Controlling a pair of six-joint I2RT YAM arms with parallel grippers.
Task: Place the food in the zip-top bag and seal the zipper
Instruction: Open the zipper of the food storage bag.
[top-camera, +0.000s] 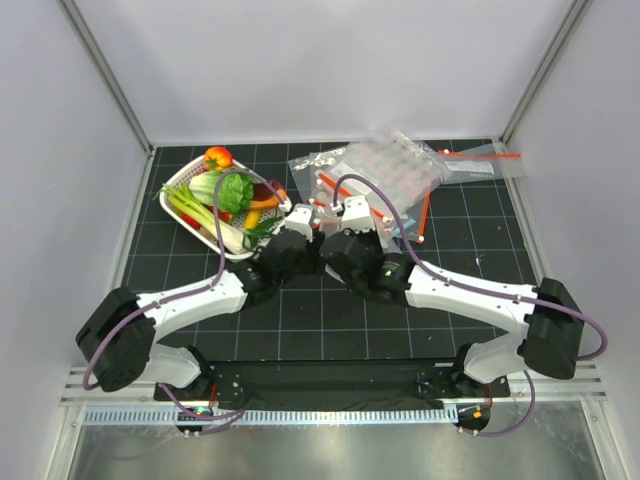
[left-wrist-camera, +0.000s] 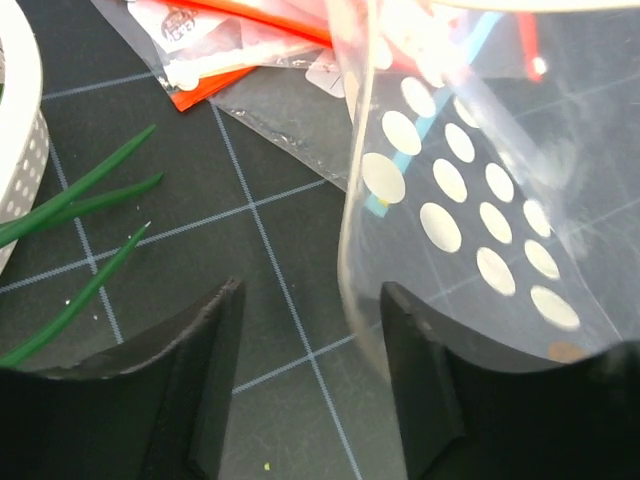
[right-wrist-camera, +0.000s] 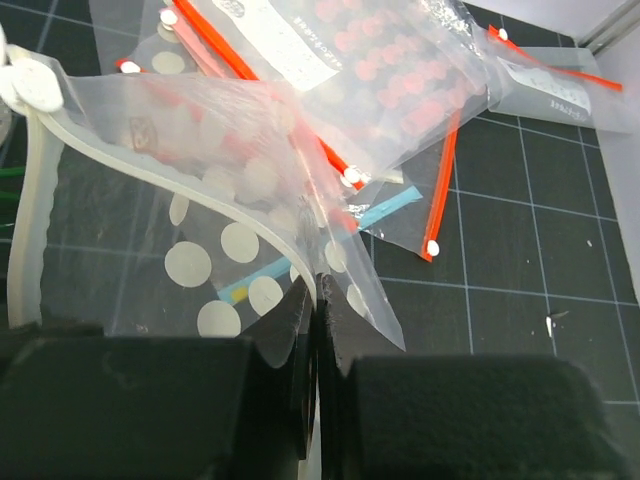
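Right of the basket (top-camera: 180, 178), the zip-top bag (right-wrist-camera: 215, 250) hangs by its open zipper (right-wrist-camera: 25, 230) in the closed fingers of the right gripper (right-wrist-camera: 315, 300). The left gripper (left-wrist-camera: 310, 300) holds its fingers apart beside it. The lettuce head (top-camera: 235, 190) and small orange-red piece (top-camera: 218, 157) lie in the basket, unbagged.

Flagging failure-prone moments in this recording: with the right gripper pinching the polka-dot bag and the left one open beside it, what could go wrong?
The right gripper pinches only a thin fold of the polka-dot bag, so the slick film may slip out. The open left gripper has the bag's edge right against one finger, so closing could miss it. The plain bags overlap the dotted one and may get dragged along.
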